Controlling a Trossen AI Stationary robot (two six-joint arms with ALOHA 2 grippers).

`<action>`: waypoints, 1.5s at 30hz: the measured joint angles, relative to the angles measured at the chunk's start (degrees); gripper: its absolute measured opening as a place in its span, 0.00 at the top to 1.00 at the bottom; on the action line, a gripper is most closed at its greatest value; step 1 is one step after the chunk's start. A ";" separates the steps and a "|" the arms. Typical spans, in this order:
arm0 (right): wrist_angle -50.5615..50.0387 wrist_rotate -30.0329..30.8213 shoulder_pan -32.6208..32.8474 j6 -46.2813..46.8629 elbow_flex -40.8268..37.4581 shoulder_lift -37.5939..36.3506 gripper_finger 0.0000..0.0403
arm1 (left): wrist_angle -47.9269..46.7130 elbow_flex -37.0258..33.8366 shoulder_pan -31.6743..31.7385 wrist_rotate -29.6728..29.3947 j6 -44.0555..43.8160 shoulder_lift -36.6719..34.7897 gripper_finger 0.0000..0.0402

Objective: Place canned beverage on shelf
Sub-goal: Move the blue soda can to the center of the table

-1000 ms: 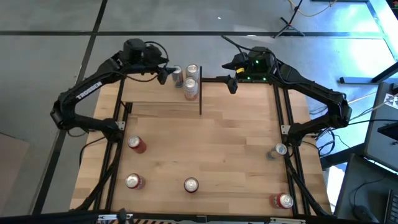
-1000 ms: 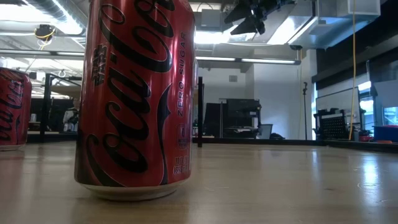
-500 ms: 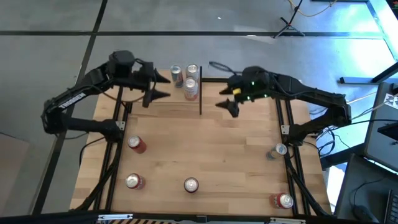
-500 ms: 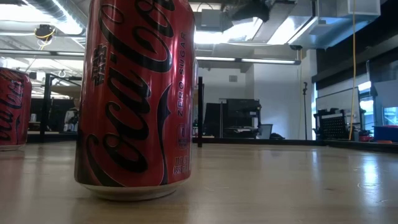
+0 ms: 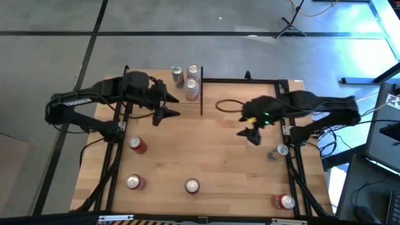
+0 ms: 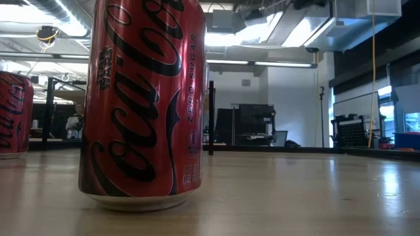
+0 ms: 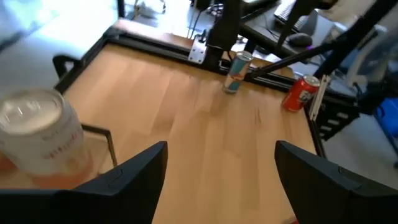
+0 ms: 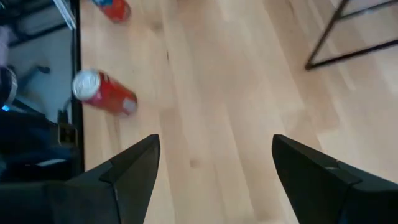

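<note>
Progress: partway, by the look of it; three cans stand together on the small raised light-wood shelf with thin black posts, five more wait on the large light-wood tabletop.
Shelved cans: red-and-silver can, silver can, pale can with orange band; the pale one close beside the left jaws in the left wrist view.
Left gripper: jaws spread wide, nothing between them; hovering just off the shelved cans, pointed out over the bare table.
Right gripper: jaws spread wide, nothing between them; over the table's right half, near the slim silver-and-blue can by the black right rail.
Ahead of the right jaws: red can standing upright, another red can farther off.
Ahead of the left jaws: the slim silver-and-blue can and a red can at the far rail.
Loose red cans: one nearest the left jaws, two along the near edge, one at the near right corner.
Low view: large red cola can filling the foreground, upright on the table.
Left to do: likely pick up a loose can, carry it to the shelf, set it upright.
</note>
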 joint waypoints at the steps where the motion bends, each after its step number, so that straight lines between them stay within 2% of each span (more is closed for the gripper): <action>1: -1.28 1.54 0.98 1.23 -0.42 -1.46 0.26 | -0.08 0.00 -0.71 -1.02 -2.35 0.16 0.29; 8: -10.64 8.52 6.36 13.20 -5.59 -11.04 0.26 | 0.27 -0.04 -5.31 -7.91 -8.83 1.71 0.29; 13: -14.90 8.81 8.46 22.29 -9.76 -15.15 0.26 | 0.04 -0.04 -6.99 -10.68 -9.82 2.61 0.29; 19: -17.81 8.64 9.36 31.24 -15.38 -19.06 0.26 | 0.26 -0.06 -7.98 -11.14 -9.79 4.18 0.29; 28: -26.45 2.17 9.36 41.90 -21.62 -21.94 0.26 | 0.18 -0.04 -8.27 -11.21 -9.81 5.43 0.29; 31: -26.19 0.72 9.33 43.36 -23.91 -22.03 0.26 | 0.15 -0.04 -8.43 -11.22 -9.78 5.53 0.29; 37: -25.56 -6.24 9.36 46.12 -28.80 -19.23 0.26 | 0.13 -0.04 -8.41 -11.29 -9.77 5.51 0.29; 45: -23.50 -7.85 9.34 48.01 -29.71 -15.62 0.26 | 0.14 -0.04 -8.41 -12.42 -9.70 5.51 0.29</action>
